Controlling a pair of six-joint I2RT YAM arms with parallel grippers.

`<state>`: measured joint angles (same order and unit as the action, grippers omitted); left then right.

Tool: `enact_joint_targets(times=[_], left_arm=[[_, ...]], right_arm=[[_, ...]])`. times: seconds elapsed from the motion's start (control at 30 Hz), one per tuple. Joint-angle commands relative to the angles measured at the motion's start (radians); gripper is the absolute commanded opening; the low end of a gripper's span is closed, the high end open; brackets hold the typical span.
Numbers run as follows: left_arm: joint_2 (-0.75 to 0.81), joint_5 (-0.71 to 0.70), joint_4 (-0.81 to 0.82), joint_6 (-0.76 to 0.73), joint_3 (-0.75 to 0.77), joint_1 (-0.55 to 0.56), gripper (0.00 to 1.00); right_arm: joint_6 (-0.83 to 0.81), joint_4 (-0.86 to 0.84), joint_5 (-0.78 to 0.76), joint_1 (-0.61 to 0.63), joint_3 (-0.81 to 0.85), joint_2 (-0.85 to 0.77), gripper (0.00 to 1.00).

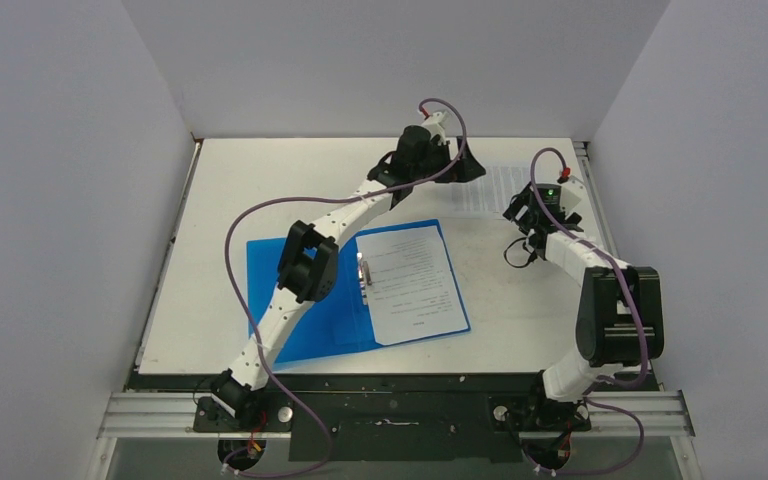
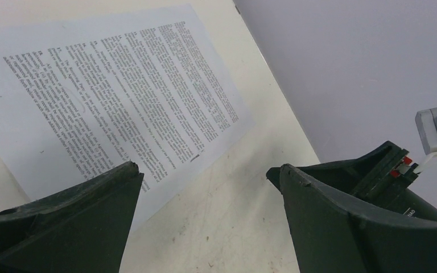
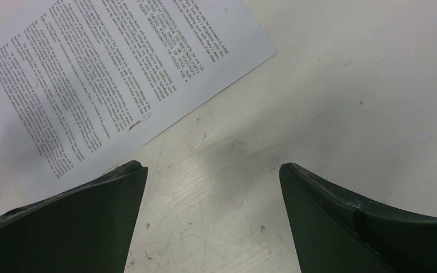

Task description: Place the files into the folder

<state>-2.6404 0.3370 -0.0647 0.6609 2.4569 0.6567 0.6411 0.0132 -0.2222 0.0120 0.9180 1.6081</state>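
Bolted at the near edge of the desk (image 1: 220, 190), my two arms reach toward its far side, seen from above. On the left and centre lies the folder (image 1: 335, 322), bright blue and spread open flat, with my left arm crossing over its left half. One of the files, a printed sheet (image 1: 415, 285), rests on the folder's right half, its left edge beside the clip (image 1: 363, 270) at the spine.

Farther back and to the right, the left gripper (image 1: 463, 165) hangs over the near end of the second sheet (image 1: 498, 188), which lies loose on the desk near the far right corner, close to the folder. From the left wrist camera I see its jaws standing wide with nothing between them; neither fingertip touches the paper.

At the far right, the right gripper (image 1: 518, 215) points down at bare desk just beside that same loose sheet. Its jaws also stand wide and hold nothing, with the sheet's corner lying ahead of the left finger.
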Motion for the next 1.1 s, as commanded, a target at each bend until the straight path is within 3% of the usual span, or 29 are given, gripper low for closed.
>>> enact_joint_targets(times=[0.0, 0.47, 1.07], left_arm=[[-0.054, -0.001, 0.109, 0.058, 0.061, -0.014, 0.91], [-0.236, 0.029, 0.109, 0.116, 0.133, -0.032, 0.93], [-0.214, 0.222, -0.083, 0.04, 0.077, 0.005, 0.91]], right_arm=[[0.055, -0.094, 0.045, -0.01, 0.008, 0.041, 0.9], [0.123, -0.212, 0.154, -0.042, 0.028, 0.202, 0.9], [0.219, -0.353, 0.286, -0.043, -0.078, 0.257, 0.9]])
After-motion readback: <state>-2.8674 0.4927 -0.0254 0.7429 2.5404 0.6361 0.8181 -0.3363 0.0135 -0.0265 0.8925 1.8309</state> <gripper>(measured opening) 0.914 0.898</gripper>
